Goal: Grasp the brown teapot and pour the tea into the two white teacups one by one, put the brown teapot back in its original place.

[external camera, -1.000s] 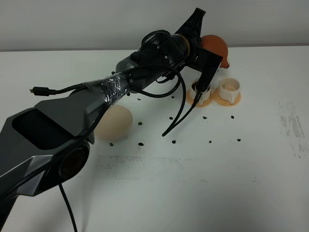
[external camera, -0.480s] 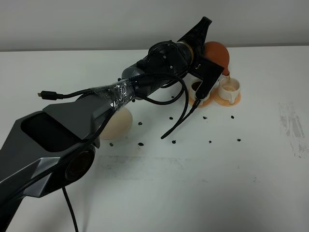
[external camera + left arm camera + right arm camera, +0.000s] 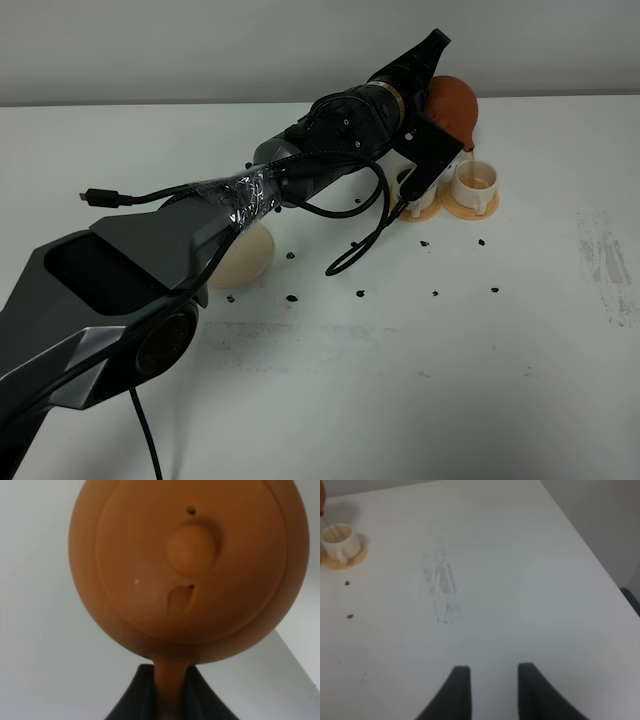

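My left gripper (image 3: 430,78) is shut on the handle of the brown teapot (image 3: 453,106) and holds it tipped, high over the back right of the table. Its spout is above the right white teacup (image 3: 476,184), and a thin stream of tea runs down into it. The left white teacup (image 3: 428,194) is partly hidden behind my left wrist. In the left wrist view the teapot (image 3: 187,565) fills the frame and the gripper (image 3: 167,692) grips its handle. The cream coaster (image 3: 242,256) lies bare, partly under my left arm. My right gripper (image 3: 490,687) is open and empty above bare table, and its view shows the right cup (image 3: 337,540).
Each cup stands on a small orange saucer (image 3: 466,208). Small dark specks (image 3: 361,294) are scattered on the white table between coaster and cups. A grey scuff mark (image 3: 440,585) lies right of the cups. The table's right edge (image 3: 585,555) is near my right gripper.
My left gripper has kept the teapot above the right cup and tipped it further. Tea now runs into the right cup.
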Motion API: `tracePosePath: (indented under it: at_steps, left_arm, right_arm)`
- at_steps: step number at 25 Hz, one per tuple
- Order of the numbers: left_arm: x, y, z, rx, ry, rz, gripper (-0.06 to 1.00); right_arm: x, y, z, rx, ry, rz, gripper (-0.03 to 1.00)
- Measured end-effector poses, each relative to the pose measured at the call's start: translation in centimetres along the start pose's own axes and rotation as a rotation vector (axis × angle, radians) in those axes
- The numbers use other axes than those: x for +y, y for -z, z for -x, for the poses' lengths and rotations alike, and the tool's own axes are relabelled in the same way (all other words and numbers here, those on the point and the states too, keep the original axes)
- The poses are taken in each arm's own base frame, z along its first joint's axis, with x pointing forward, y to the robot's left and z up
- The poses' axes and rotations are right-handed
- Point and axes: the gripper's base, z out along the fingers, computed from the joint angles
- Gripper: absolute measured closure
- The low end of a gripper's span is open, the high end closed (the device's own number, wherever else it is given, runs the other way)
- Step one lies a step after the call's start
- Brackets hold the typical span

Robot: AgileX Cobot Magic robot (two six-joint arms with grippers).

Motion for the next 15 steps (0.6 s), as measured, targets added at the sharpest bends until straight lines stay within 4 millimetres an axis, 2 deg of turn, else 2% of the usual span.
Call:
tracePosePath:
  at_steps: [6, 15]
  left_arm:
    - [0.2, 0.0, 0.5, -0.011, -0.023, 0.024, 0.86]
    - [-1.0, -0.8, 1.3, -0.02, -0.1, 0.026, 0.86]
  right_arm:
    - [0.0, 0.0, 0.0, 0.0, 0.0, 0.0, 0.75]
    - [0.0, 0.0, 0.0, 0.0, 0.0, 0.0, 0.75]
